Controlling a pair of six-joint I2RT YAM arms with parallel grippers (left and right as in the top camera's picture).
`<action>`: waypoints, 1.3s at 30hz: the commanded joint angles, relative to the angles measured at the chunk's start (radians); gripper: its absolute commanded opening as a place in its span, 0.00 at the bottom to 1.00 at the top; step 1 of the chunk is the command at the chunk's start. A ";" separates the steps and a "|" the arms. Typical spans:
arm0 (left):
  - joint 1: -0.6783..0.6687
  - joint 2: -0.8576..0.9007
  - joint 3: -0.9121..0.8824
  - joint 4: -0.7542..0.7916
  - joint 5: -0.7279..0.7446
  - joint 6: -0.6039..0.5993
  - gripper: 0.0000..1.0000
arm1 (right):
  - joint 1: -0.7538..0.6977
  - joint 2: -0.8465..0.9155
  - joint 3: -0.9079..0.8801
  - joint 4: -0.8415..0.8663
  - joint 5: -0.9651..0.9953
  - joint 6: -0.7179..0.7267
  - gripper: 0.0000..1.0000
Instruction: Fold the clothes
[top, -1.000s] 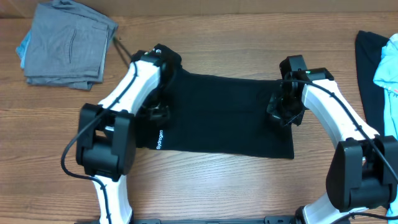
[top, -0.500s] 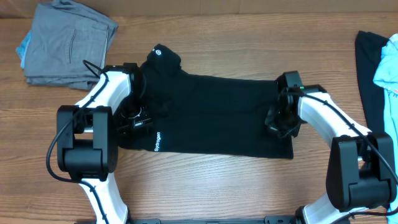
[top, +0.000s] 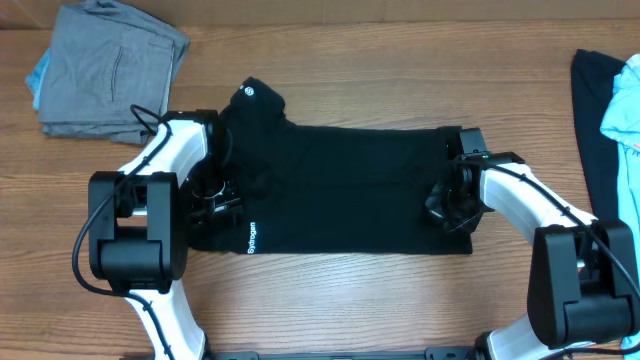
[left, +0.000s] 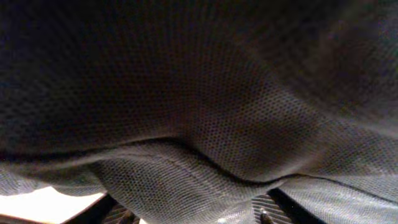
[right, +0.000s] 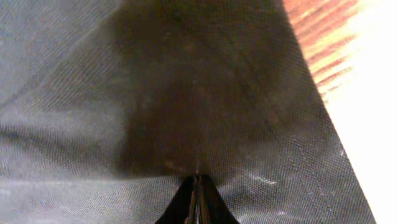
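1. The black shirt (top: 340, 190) lies flat in the middle of the wooden table (top: 350, 300), between the two arms.
2. Its long axis runs left to right across the table. A bunched part bearing the round white logo (top: 248, 93) sticks out toward the far left.
3. The white lettering (top: 253, 238) sits near the shirt's left end, close to the near edge, and runs near to far.
4. The left gripper (top: 213, 197) is at the shirt's left end. The left wrist view is filled by dark mesh fabric, and its fingers are about half open, though I cannot tell whether they are moving.
5. The right gripper (right: 197, 186) is on the shirt's right end near the near corner, its fingers pressed together on a pinch of the fabric.
6. A folded grey garment (top: 110, 70) lies at the far left corner, well apart from the shirt.
7. A light blue garment (top: 625, 110) rests on another black garment (top: 590, 100) at the right edge.
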 joint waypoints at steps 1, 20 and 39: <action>0.028 0.049 -0.076 -0.009 -0.087 -0.045 0.42 | 0.002 0.035 -0.053 -0.030 0.050 0.096 0.04; 0.045 -0.018 -0.076 -0.070 -0.086 -0.063 0.52 | -0.138 -0.117 -0.053 -0.169 0.154 0.164 0.04; 0.043 -0.322 0.023 0.042 -0.024 -0.053 1.00 | -0.170 -0.402 0.095 0.038 -0.097 -0.204 1.00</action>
